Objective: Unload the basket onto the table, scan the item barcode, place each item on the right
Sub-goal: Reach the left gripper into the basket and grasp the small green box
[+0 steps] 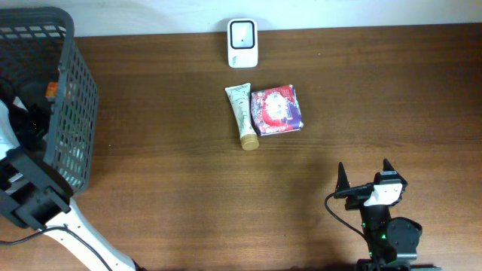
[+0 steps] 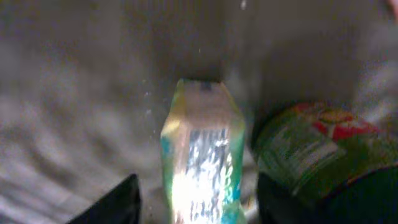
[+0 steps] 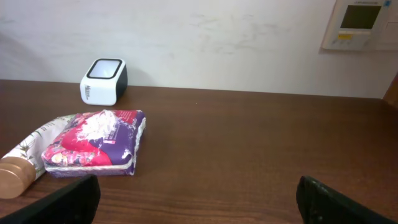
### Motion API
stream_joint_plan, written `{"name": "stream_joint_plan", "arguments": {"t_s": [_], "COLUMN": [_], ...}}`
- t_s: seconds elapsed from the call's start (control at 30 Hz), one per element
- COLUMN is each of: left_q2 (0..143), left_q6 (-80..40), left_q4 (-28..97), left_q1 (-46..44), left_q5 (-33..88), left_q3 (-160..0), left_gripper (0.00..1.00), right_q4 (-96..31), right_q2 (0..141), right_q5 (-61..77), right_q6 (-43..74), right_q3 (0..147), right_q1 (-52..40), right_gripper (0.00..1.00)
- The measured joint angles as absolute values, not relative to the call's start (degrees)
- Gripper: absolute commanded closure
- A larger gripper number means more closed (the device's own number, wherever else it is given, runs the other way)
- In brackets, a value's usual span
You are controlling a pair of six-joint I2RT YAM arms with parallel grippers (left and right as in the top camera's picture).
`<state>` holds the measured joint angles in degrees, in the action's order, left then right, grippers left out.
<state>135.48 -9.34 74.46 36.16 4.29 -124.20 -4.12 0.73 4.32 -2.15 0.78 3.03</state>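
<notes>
In the left wrist view a shiny green and silver packet (image 2: pixel 202 155) stands upright between the fingers of my left gripper (image 2: pixel 198 202), inside the basket. The jaws are open, with a small gap on each side of the packet. No barcode can be made out in the glare on its face. The white barcode scanner (image 1: pixel 242 43) stands at the table's far edge, also seen from the right wrist as the scanner (image 3: pixel 104 81). My right gripper (image 1: pixel 364 177) rests open near the front edge, nothing between its fingers (image 3: pixel 74 199).
A dark mesh basket (image 1: pixel 71 113) fills the left end of the table, with the left arm reaching into it. A green round package (image 2: pixel 317 149) lies right of the packet. A cream tube (image 1: pixel 242 114) and a purple-red pack (image 1: pixel 276 110) lie mid-table before the scanner.
</notes>
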Motion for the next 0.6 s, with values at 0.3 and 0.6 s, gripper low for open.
{"name": "stream_joint_plan", "arguments": {"t_s": [0.3, 0.6], "left_q2": [135.5, 135.6], "left_q6": [-9.4, -9.2], "left_q4": [74.5, 73.5], "left_q1": [36.1, 36.1], "left_q5": [2.3, 1.0], "left_q3": [-124.2, -120.5], "left_gripper": [0.56, 1.00], "right_q4": [-4.1, -4.1], "right_q2": [0.7, 0.7], "right_q5": [4.3, 4.3], "right_q6": [-2.2, -2.2], "right_q3": [0.8, 0.8], "right_q1": [3.0, 3.0], "right_gripper": [0.01, 0.01]}}
